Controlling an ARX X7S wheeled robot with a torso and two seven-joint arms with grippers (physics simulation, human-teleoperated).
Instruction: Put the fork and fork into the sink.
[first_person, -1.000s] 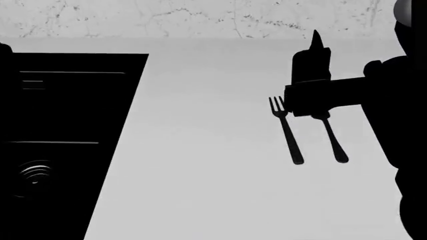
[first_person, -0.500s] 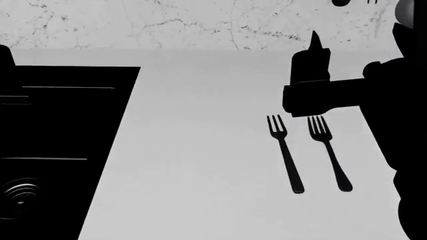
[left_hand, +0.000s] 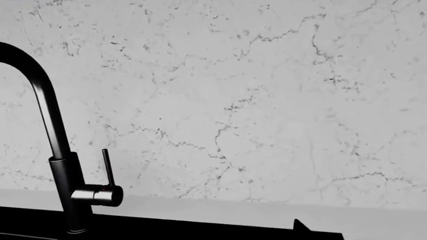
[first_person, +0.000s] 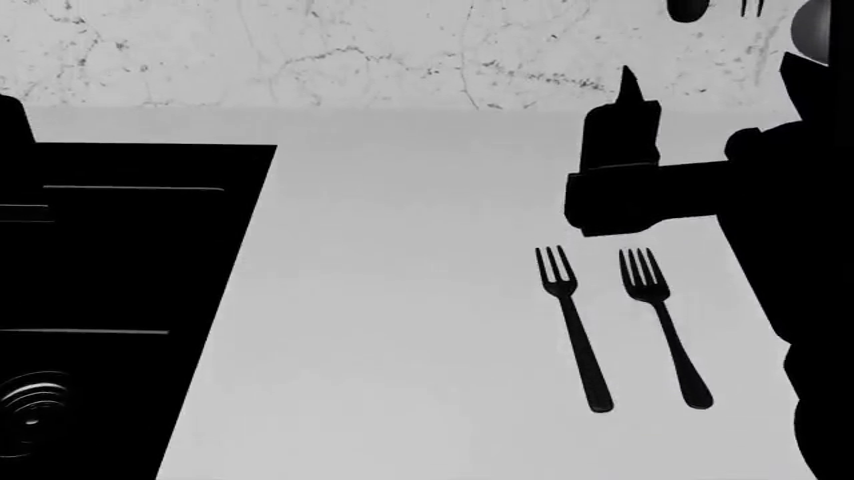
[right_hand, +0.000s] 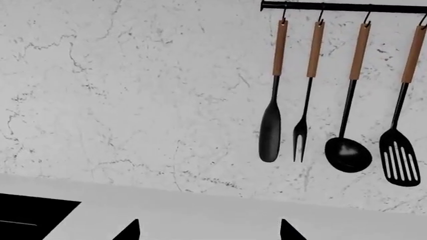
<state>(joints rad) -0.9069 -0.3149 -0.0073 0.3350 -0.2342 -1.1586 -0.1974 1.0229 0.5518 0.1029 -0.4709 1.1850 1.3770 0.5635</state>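
- Hovering above the countertop (first_person: 400, 330), my right gripper (first_person: 621, 150) hangs just behind the tines of two forks; in my right wrist view two dark fingertips (right_hand: 128, 231) stand well apart with bare counter between them, so those jaws are released and hold nothing.
- Both forks lie flat, side by side and nearly parallel, tines toward the wall: the left fork (first_person: 574, 328) and the right fork (first_person: 663, 326), near each other but not touching.
- The sink (first_person: 120, 290) sits well apart to my left, its glossy black basins open and a ringed drain (first_person: 34, 410) showing in the nearer one.
- My left gripper is barely seen: the left wrist view looks at the faucet (left_hand: 57, 150) and the marbled wall, with only a small dark tip at the frame's edge, so I cannot tell whether those jaws are released or clenched.
- Judging the step in hand as the reach for a first fork, I would bring the right gripper back toward me and down over one handle, jaws across its thin width.
- I judge the main risk to be nudging the neighbour, so I would take the left fork, the one nearer the sink, and come down straight.
- A slim handle flat on the counter likely needs fingertips nearly touching the surface before closing.
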